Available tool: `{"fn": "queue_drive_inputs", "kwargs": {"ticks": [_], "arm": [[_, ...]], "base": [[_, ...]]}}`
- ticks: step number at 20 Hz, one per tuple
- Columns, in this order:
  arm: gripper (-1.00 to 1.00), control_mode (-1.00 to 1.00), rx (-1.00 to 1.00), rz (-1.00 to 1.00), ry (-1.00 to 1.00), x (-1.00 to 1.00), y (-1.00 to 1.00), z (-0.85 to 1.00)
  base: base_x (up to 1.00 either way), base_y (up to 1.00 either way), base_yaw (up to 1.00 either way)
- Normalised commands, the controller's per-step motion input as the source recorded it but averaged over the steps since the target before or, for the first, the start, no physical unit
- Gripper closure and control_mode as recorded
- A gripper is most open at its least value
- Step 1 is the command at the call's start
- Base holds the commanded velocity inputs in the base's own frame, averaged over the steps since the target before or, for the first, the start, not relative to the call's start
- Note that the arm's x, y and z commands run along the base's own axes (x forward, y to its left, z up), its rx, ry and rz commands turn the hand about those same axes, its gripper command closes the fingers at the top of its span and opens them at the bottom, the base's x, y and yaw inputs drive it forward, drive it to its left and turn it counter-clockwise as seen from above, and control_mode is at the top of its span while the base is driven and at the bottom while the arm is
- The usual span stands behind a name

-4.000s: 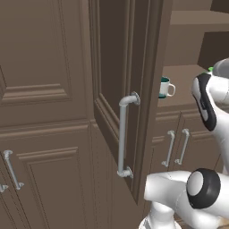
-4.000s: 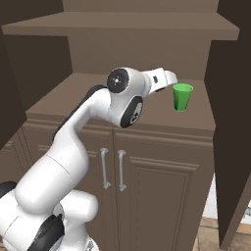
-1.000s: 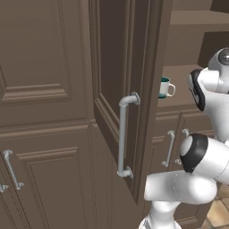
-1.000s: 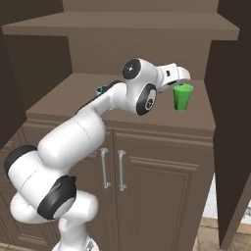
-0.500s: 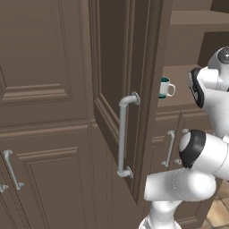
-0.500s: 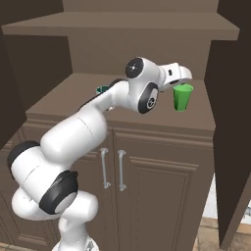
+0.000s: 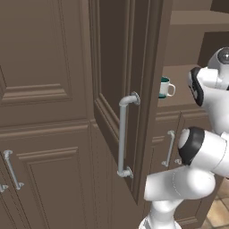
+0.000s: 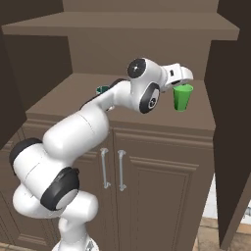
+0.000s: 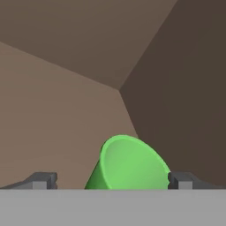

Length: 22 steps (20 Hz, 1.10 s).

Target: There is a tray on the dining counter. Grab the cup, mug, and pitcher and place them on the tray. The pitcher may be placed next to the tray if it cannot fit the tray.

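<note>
The bright green cup (image 8: 182, 98) stands upright near the right end of a brown counter (image 8: 63, 98) inside a cabinet niche. My gripper (image 8: 182, 84) hangs right over its rim, open. In the hand view the cup (image 9: 128, 165) lies between my two fingertips (image 9: 43, 179), which stand wide on either side of it without touching. The teal and white mug (image 7: 165, 87) sits further left on the same counter, and in the right base view its teal edge (image 8: 102, 89) peeks out behind my arm. The tray, the pitcher and the dining counter are out of view.
A tall cabinet door (image 7: 129, 89) with a grey bar handle (image 7: 123, 134) stands open to the left of the niche. A shelf (image 8: 122, 24) runs close above the counter. A dark side panel (image 8: 230, 122) rises right of the cup. Lower doors (image 8: 147, 196) sit below.
Over four seconds my arm stretched out and the hand slid right until it came over the cup. In the last second it barely moved. The cup and mug have stayed put.
</note>
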Motion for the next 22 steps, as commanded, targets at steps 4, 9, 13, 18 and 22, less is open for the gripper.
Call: {"fn": "queue_drive_inputs", "kwargs": {"ticks": [4, 9, 13, 18, 22], "arm": [[-1.0, -1.0, 0.01, 0.0, 0.01, 0.14, -0.06, -0.07], [-1.0, -1.0, 0.03, 0.0, 0.0, 0.13, -0.22, 0.0], [-1.0, -1.0, 0.04, 0.0, 0.0, 0.14, -0.21, -0.01], [-1.0, -1.0, 0.04, 0.0, 0.0, 0.01, -0.07, -0.17], [-1.0, -1.0, 0.08, 0.0, 0.0, -0.01, 0.0, -0.43]], "base": [[0.0, 0.0, 0.0], [0.0, 0.0, 0.0], [0.0, 0.0, 0.0], [0.0, 0.0, 0.0], [0.0, 0.0, 0.0]]}}
